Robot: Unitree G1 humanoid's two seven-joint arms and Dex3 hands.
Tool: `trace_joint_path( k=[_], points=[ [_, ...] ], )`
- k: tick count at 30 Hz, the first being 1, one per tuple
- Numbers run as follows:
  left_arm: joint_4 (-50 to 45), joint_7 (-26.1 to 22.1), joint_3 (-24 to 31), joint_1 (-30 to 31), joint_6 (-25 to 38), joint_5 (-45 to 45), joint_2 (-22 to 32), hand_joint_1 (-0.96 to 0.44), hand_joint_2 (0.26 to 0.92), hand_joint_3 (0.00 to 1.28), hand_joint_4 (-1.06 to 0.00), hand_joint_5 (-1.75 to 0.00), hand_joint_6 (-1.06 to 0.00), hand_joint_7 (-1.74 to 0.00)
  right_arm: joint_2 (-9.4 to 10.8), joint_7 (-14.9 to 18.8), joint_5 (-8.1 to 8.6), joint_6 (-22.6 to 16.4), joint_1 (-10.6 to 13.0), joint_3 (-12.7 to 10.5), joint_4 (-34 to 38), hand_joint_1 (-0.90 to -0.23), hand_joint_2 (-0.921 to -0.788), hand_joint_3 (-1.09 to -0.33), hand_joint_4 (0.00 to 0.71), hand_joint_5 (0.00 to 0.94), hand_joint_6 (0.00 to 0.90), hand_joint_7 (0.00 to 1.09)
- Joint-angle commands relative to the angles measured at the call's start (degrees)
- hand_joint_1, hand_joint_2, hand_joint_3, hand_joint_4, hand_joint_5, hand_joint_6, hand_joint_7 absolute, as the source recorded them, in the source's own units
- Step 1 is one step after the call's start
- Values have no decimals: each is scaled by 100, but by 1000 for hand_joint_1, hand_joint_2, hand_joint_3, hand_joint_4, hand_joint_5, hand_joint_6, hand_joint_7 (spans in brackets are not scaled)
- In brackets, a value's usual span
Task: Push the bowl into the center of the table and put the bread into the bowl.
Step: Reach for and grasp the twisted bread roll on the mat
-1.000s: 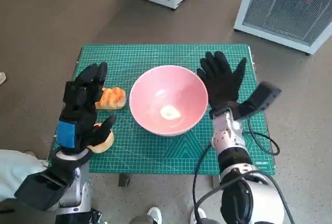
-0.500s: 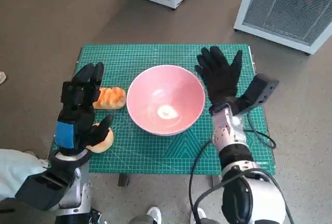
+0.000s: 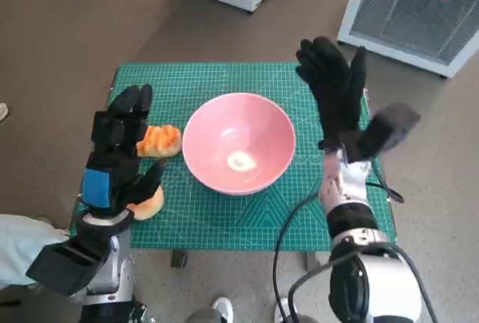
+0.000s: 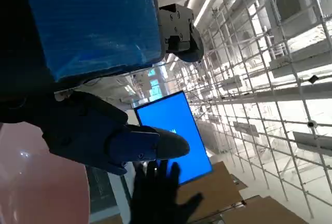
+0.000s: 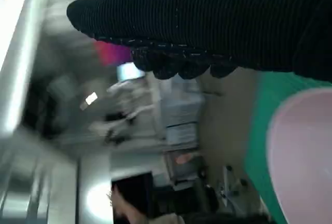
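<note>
Lifted off the bowl [image 3: 239, 152], right hand [image 3: 334, 87] seemingly hovers, spread.

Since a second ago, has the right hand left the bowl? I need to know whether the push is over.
Yes. The right hand has drawn away from the bowl, toward the green mat's far right corner.

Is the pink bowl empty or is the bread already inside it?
Empty. The pink bowl shows only a shiny glare spot inside. Both bread pieces lie on the green mat beside the left hand.
</note>
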Motion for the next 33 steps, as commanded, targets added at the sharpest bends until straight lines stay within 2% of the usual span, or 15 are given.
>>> trace_joint_path(
  k=[1, 5, 10, 13, 17, 23, 27, 33],
  points=[
    [35, -116, -10, -214, 88, -115, 104, -580, 921, 367, -231, -2, -2, -585, -54, 482, 8, -645, 429, 211, -220, -648, -921, -807, 277, 24, 157, 528],
    [33, -230, -34, -367, 179, -224, 127, -578, 921, 359, -229, -1, 0, -579, 7, 1153, 370, -915, 607, 245, -485, -676, -921, -818, 262, 7, 102, 556],
    [53, -356, -79, -549, 256, -315, 130, -586, 921, 332, -232, -3, -3, -582, 181, 1921, 992, -745, 803, 210, -841, -710, -921, -813, 247, 1, 65, 587],
    [76, -427, -97, -639, 279, -351, 131, -590, 921, 317, -235, -4, -3, -586, 243, 2148, 1194, -678, 920, 255, -1030, -721, -921, -800, 243, 0, 50, 595],
    [151, -542, -118, -767, 258, -367, 141, -597, 921, 302, -241, -6, -7, -587, 285, 2275, 1275, -722, 1065, 345, -1225, -730, -921, -790, 235, 0, 31, 598],
    [437, -773, -105, -963, 80, -367, 230, -610, 921, 290, -248, -7, -29, -556, 344, 2252, 1230, -854, 1200, 458, -1389, -713, -921, -788, 233, 0, 18, 602],
    [589, -921, -100, -1071, -6, -389, 275, -607, 921, 284, -253, -6, -57, -511, 349, 2192, 1182, -872, 1217, 524, -1407, -702, -921, -789, 232, 0, 11, 603],
    [687, -1086, -108, -1168, -75, -388, 341, -606, 921, 280, -258, -4, -90, -455, 351, 2164, 1206, -770, 1184, 572, -1353, -709, -921, -788, 232, 0, 5, 603]
  ],
)
